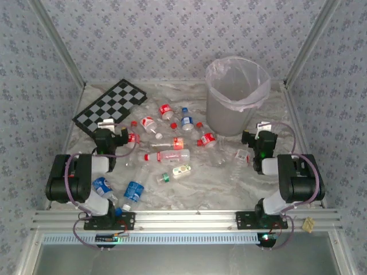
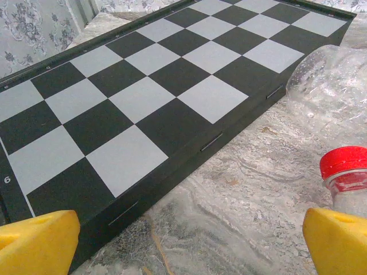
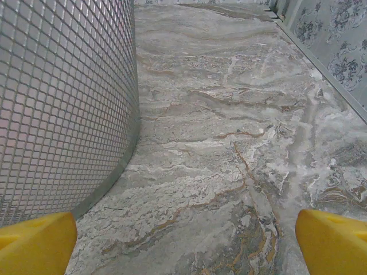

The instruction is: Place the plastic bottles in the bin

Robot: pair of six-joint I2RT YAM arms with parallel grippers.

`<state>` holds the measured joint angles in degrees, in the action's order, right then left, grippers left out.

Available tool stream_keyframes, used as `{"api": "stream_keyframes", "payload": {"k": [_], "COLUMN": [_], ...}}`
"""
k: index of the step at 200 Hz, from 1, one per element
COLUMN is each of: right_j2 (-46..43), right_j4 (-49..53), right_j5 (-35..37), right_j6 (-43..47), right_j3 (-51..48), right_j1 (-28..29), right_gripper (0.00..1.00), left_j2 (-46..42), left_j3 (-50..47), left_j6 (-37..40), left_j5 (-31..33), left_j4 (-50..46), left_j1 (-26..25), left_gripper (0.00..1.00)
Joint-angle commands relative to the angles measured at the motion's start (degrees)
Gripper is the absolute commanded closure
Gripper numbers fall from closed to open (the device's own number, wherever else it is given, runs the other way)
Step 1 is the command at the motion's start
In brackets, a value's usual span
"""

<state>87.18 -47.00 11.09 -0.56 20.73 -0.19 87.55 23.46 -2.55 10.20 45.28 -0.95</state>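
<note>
1. Now the left hand is holding its yellow fingers spread wide, with bare surface showing between them, low and just in front of the near edge of the board.
2. A red-capped bottle is standing out just beside the finger on the right of that view; whether it is touching the finger I cannot tell.
3. A crumpled bottle is lying beyond it, near the board's edge.
4. The right hand is likewise keeping its fingers wide apart over marbled surface, pinching nothing, with the wall of the bin curving close on its left.
5. Seen from above, the bin is standing upright at the far right of the surface, its liner folding out over the rim.
6. The bottles are lying scattered on the surface between board and bin, most of them on their sides.
7. A green-labelled bottle is lying nearer the arms, and two blue-labelled bottles are lying close to the left arm.
8. Whether any bottle is lying inside the bin I cannot tell.
</note>
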Motion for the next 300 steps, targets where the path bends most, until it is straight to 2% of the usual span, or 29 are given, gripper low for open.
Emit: {"api": "stream_keyframes", "payload": {"k": [1,192,203,219,227,264,281,300], "right_j2": [0.0,-0.3,-3.3,-10.6,-12.7,-22.4,-25.7,-28.1], "right_j4": [-1.2,-1.1,3.2,21.7,27.2,54.0,66.2,76.7], "right_j5": [-0.2,-0.6,0.3,-2.5,-2.6,6.4,3.8,-2.2], "right_j6": [0.5,0.4,-0.5,-2.3,-2.5,-10.6,-15.4,-17.7], "right_j3": [0.9,0.9,2.2,8.3,10.0,16.1,19.7,23.6], "right_j1": [-0.2,-0.4,-0.7,-2.3,-2.3,1.1,1.0,1.3], "right_gripper": [0.0,0.0,0.0,0.0,0.0,0.0,0.0,0.0], "left_j2": [0.4,-0.1,-2.7,-8.5,-11.2,-19.4,-20.4,-21.2], "left_j3": [-0.3,0.4,2.6,8.1,10.8,22.6,27.8,30.6], "left_j6": [0.2,0.0,0.2,0.0,-0.1,-6.8,-9.6,-11.9], "left_j5": [-0.8,-2.3,-2.5,-1.1,0.0,2.9,3.3,-0.3], "left_j4": [2.3,1.3,-4.3,-18.2,-24.0,-53.0,-68.3,-80.6], "left_j1": [0.4,1.0,1.0,1.0,0.9,-1.1,-4.5,-9.9], "left_gripper": [0.0,0.0,0.0,0.0,0.0,0.0,0.0,0.03]}}
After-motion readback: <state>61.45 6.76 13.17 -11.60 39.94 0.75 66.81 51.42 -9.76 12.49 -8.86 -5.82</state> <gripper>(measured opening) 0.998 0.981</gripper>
